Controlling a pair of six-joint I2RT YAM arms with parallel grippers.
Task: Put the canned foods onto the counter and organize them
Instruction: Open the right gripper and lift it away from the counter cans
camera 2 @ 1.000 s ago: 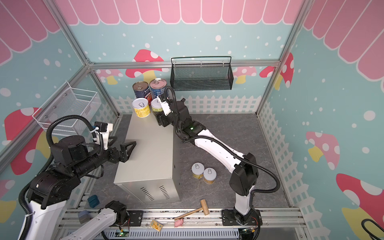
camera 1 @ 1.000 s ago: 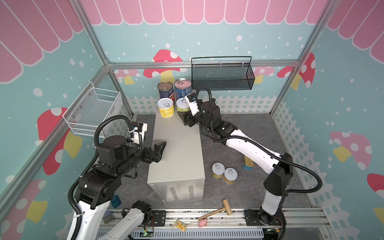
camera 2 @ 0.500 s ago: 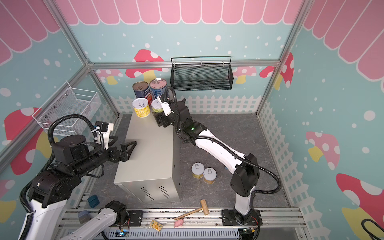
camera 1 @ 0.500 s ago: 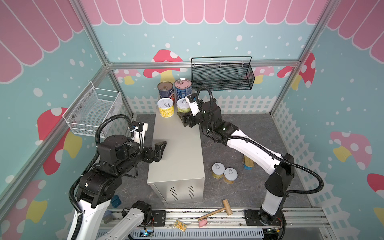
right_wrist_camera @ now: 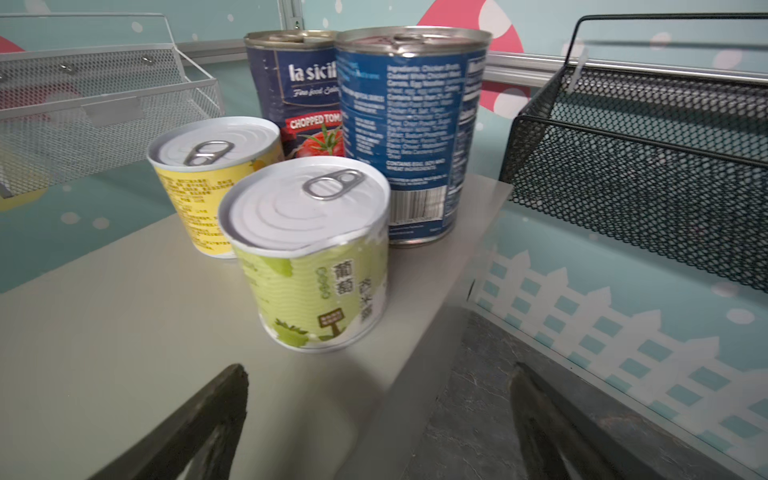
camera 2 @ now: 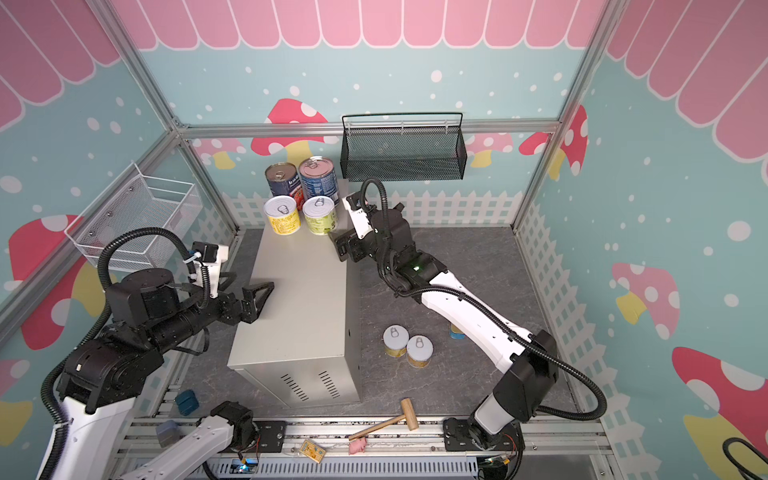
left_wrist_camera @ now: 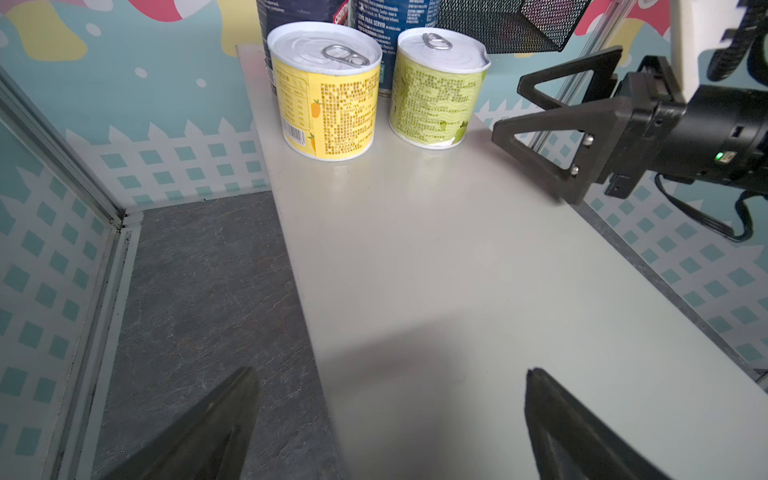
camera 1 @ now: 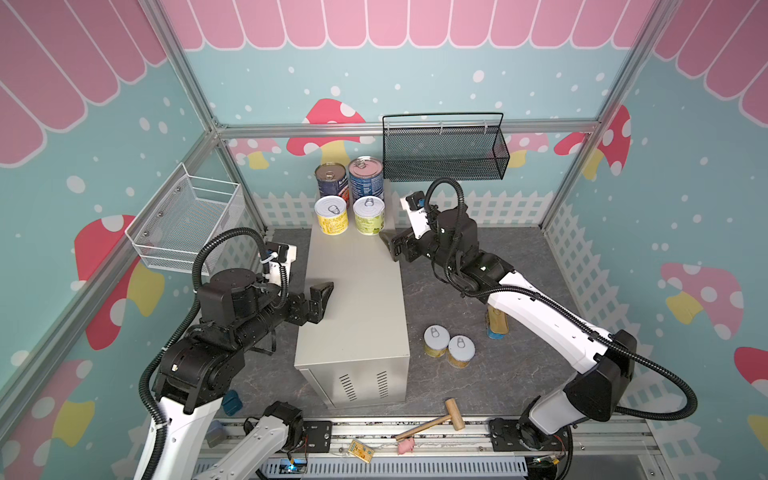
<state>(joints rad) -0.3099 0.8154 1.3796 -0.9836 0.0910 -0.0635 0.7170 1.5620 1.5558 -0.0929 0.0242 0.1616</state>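
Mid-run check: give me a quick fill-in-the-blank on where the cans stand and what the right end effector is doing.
1. The counter carries ___ cans in all.
2. The two short cans beside the counter stand on the ___.
3. The right end effector is ___ and holds nothing; the green-label can stands free in front of it.
4. Both tall cans on the counter have ___ labels.

Missing words: four; floor; open; blue.

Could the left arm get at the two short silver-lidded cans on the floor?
Probably not easily: the tall beige-grey metal box stands between the left arm's fingers and those two short silver-lidded cans.
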